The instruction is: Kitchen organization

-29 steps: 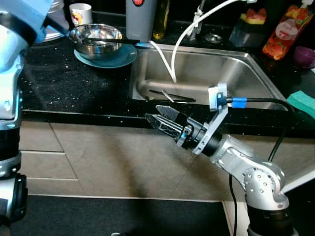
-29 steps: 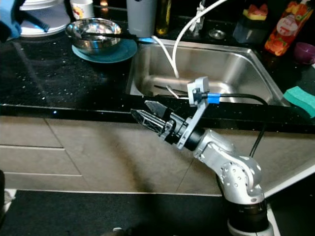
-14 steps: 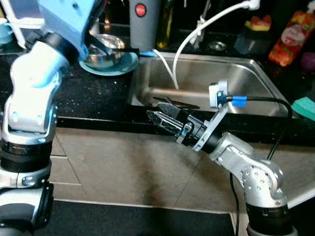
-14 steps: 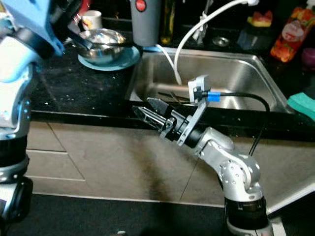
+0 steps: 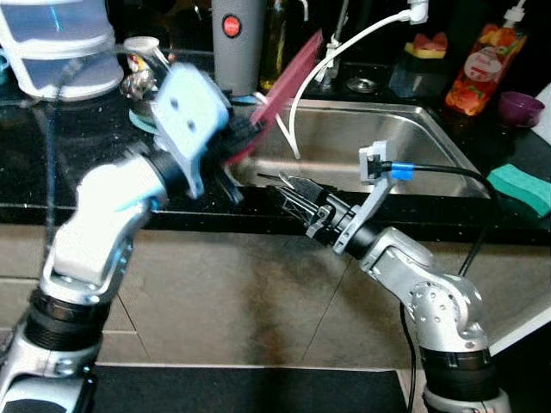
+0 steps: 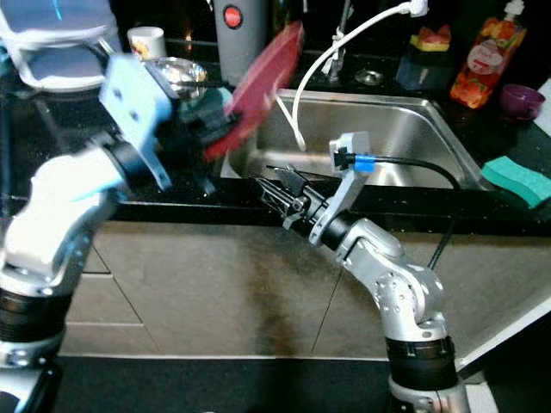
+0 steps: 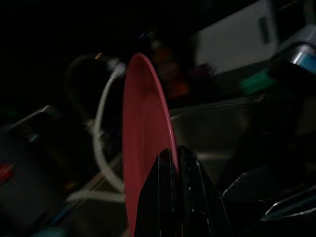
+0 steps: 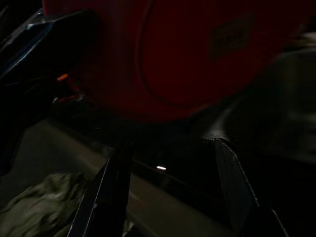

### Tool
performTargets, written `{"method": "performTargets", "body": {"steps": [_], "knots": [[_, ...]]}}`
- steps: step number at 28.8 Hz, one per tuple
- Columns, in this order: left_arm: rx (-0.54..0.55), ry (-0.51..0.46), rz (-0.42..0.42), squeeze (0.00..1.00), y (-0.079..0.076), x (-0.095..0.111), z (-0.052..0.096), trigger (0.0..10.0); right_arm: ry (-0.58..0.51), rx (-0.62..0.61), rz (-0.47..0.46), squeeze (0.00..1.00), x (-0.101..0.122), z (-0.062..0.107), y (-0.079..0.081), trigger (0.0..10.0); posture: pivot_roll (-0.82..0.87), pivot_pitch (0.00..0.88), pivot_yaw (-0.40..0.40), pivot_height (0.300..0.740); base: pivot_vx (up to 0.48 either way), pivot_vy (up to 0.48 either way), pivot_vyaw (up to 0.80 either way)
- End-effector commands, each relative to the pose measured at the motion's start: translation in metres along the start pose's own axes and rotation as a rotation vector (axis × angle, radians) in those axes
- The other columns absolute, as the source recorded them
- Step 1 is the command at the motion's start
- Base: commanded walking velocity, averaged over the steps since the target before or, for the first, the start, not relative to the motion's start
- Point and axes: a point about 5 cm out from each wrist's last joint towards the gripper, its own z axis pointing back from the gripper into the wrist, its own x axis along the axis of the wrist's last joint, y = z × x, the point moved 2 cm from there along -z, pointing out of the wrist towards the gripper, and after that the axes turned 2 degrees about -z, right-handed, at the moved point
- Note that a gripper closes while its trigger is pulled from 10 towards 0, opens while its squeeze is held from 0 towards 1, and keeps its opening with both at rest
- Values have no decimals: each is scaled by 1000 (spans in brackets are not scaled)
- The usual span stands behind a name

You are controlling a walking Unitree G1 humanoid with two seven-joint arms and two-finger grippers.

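Left eye view has my left gripper [image 5: 244, 138] pinching the rim of a red plate [image 5: 288, 82], its fingers [image 7: 170, 197] closed on the edge, holding it tilted over the left edge of the sink [image 5: 430, 146] where the table [image 5: 86, 163] meets it. I judge the plate light, stiff and smooth, likely slippery, so a rim grip near its lower edge suits it. My right gripper [image 6: 280, 194] hangs open at the table's front edge, empty, just below the plate

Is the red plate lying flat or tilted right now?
Tilted: the red plate stands on edge, pinched by the left gripper over the sink rim.
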Motion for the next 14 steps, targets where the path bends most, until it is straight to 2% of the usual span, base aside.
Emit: {"method": "performTargets", "body": {"steps": [1, 8, 14], "knots": [[21, 53, -29, 0, 3, -15, 1, 10000, -17, -58, 19, 0, 4, 8, -10, 10000, 79, 0, -22, 740, 0, 0, -625], [120, 137, -97, 0, 25, -34, 8, 10000, 7, -87, 53, 0, 4, 16, -12, 10000, 44, 21, -24, 740, 0, 0, 0], [127, 170, -124, 0, 37, -44, 12, 10000, 38, -99, 70, 0, 2, 23, -11, 10000, 18, 51, -25, 740, 0, 0, 0]]}}
